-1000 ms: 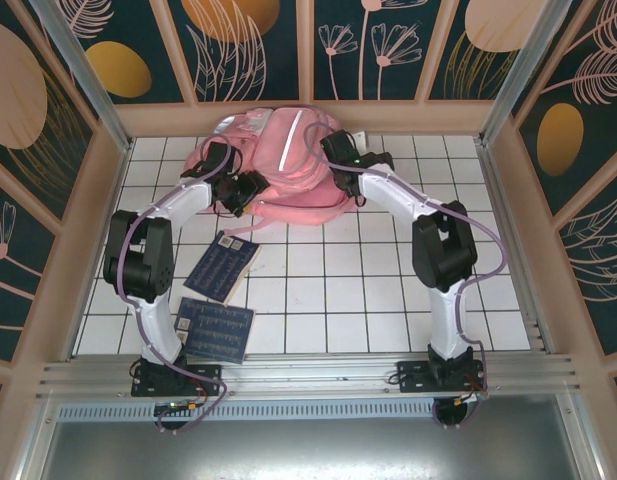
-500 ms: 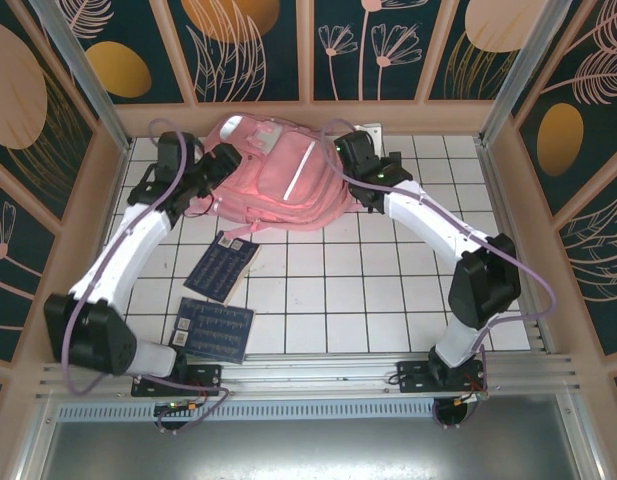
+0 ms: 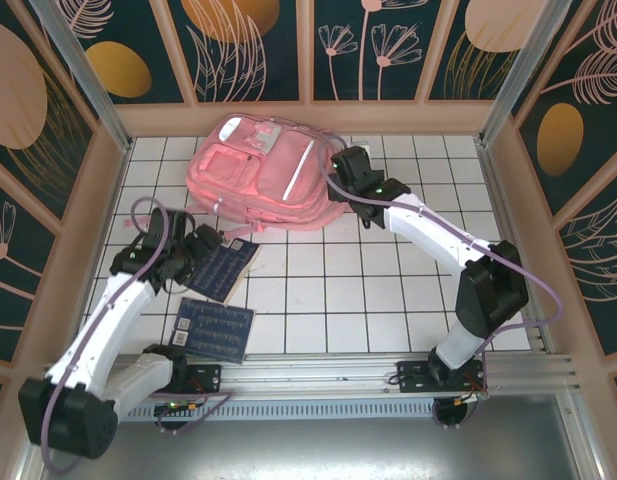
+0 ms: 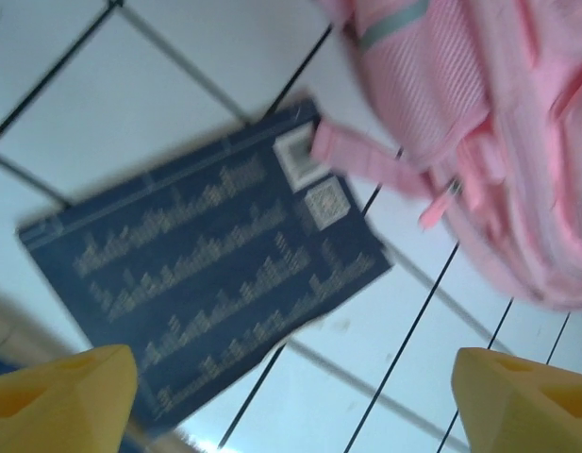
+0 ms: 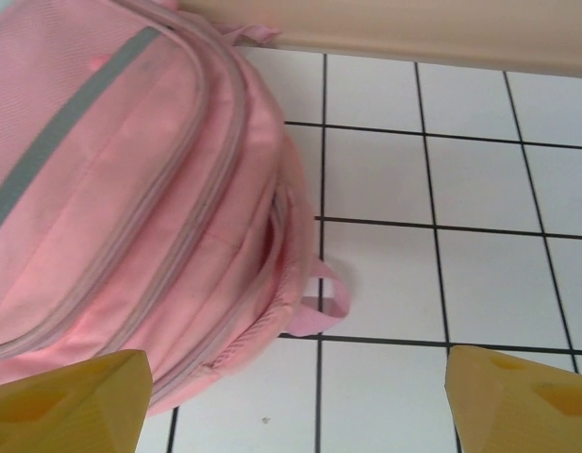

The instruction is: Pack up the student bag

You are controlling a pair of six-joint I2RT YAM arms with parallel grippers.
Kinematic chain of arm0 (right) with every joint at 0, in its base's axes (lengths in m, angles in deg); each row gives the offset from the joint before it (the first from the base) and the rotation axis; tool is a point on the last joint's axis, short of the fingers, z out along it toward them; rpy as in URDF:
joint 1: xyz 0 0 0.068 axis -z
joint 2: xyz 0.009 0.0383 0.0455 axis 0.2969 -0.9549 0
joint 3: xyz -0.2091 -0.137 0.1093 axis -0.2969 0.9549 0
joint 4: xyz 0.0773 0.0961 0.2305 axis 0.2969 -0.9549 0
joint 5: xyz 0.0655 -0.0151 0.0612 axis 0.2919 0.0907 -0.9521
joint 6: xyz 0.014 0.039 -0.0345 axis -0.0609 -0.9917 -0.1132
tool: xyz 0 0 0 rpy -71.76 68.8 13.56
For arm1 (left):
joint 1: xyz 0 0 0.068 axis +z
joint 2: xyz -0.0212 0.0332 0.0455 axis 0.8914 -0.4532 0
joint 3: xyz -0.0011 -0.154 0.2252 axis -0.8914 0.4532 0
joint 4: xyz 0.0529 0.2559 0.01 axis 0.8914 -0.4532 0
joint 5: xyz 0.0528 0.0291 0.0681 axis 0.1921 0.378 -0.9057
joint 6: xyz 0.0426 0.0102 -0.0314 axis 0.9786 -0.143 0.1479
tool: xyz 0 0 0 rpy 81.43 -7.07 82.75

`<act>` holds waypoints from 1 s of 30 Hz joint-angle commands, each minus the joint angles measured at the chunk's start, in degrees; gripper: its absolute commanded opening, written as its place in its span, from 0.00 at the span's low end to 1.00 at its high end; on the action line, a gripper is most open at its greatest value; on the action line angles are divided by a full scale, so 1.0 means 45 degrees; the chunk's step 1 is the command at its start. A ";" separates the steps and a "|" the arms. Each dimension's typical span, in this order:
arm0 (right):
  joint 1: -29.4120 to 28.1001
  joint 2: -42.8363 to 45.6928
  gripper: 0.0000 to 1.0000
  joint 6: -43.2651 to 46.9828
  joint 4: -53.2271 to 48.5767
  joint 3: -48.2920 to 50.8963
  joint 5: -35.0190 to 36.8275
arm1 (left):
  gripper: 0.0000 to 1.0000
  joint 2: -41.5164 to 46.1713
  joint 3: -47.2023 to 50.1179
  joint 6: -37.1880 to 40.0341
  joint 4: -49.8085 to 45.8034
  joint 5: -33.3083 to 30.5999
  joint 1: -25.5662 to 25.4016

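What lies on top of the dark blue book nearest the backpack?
A pink strap of the student bag lies across the book's labelled corner, covering part of one label; nothing else rests on the visible cover.

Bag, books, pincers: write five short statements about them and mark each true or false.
1. The bag lies at the far side of the table. True.
2. Two books lie on the tiles, a far book and a near book. True.
3. The left pincer grips the far book. False: it is open above it, holding nothing.
4. The right pincer is shut on the bag. False: it is open at the bag's edge, holding nothing.
5. The near book is red. False: it is dark blue.
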 commanded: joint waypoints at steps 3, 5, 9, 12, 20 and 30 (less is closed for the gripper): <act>-0.0063 0.0565 0.82 -0.0309 0.0486 0.0451 -0.0348 | 0.90 0.0362 0.2277 -0.0052 -0.0680 0.2276 -0.0314; -0.0080 0.0618 0.82 -0.0376 0.0573 0.0580 -0.0260 | 0.89 0.0646 0.2888 -0.0121 -0.0190 0.2929 -0.0454; -0.0098 0.0814 0.82 -0.0447 0.0790 0.0971 -0.0163 | 0.87 0.0561 0.3464 -0.0120 0.0140 0.3639 -0.0953; -0.0110 0.0801 0.82 -0.0466 0.0786 0.1116 -0.0152 | 0.87 0.0601 0.3357 0.0018 -0.0178 0.3304 -0.1124; -0.0220 0.0910 0.82 -0.0709 0.0960 0.1305 -0.0465 | 0.88 -0.0738 0.4835 -0.1509 0.4021 0.4562 -0.2207; -0.0274 0.1654 0.82 -0.1120 0.1220 0.2389 -0.1449 | 0.91 -0.6430 0.2370 -0.2626 0.9459 0.4642 -0.4864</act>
